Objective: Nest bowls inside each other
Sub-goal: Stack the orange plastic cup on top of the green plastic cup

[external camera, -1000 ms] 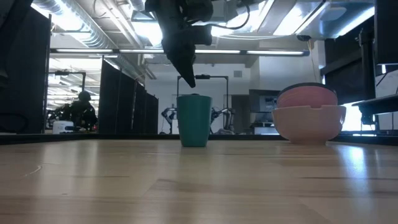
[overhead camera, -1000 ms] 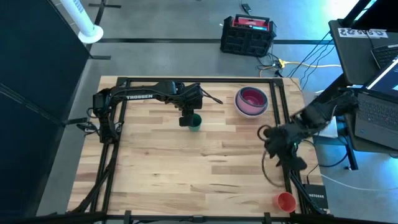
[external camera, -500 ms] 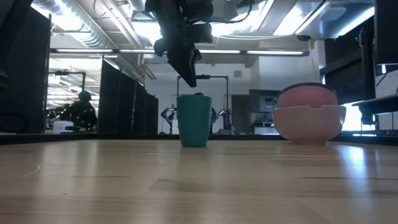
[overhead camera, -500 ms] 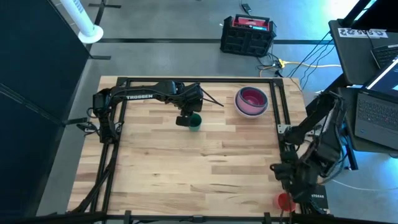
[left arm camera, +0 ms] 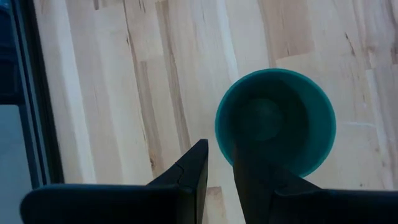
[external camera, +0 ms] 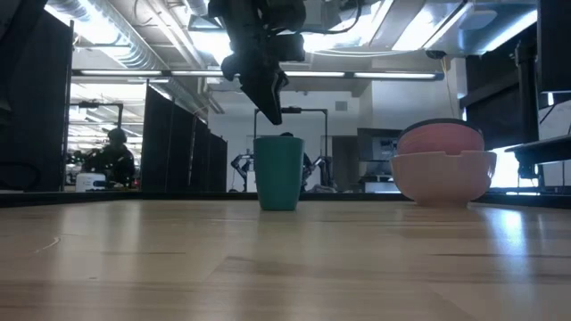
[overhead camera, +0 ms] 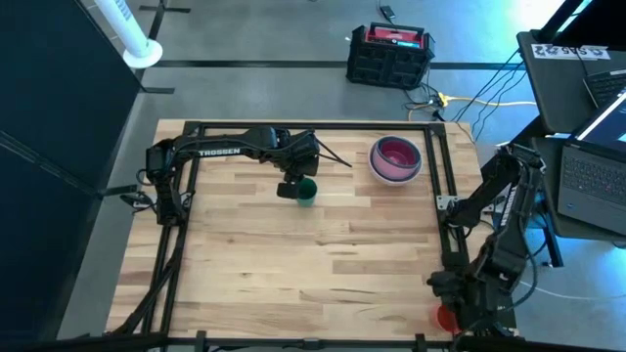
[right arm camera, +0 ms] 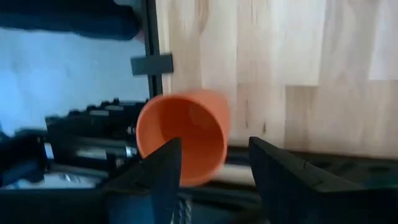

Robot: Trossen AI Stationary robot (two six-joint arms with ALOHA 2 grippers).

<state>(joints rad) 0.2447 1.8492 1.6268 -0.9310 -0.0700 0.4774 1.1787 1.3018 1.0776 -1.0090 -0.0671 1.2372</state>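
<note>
Wooden planks run pale across my bench [overhead camera: 293, 254], with an open workshop hall beyond it. Over the past second my right arm has swung from the middle of the right edge down to the near right corner, where my right end effector [right arm camera: 214, 165] now hangs with its fingers well apart over an orange-red cup [right arm camera: 181, 135], one finger beside its rim; I judge that a fresh pick-up is being prepared, though nothing is gripped yet. The teal cup [left arm camera: 275, 121], tall, plain and upright, stands toward the far side, left of centre. My left end effector [left arm camera: 217, 171] has stayed above it, fingers narrowly parted astride its near rim, not clamped as far as I can see. Further right, the pink bowl stack [overhead camera: 395, 159] sits already nested near the far right corner.
</note>
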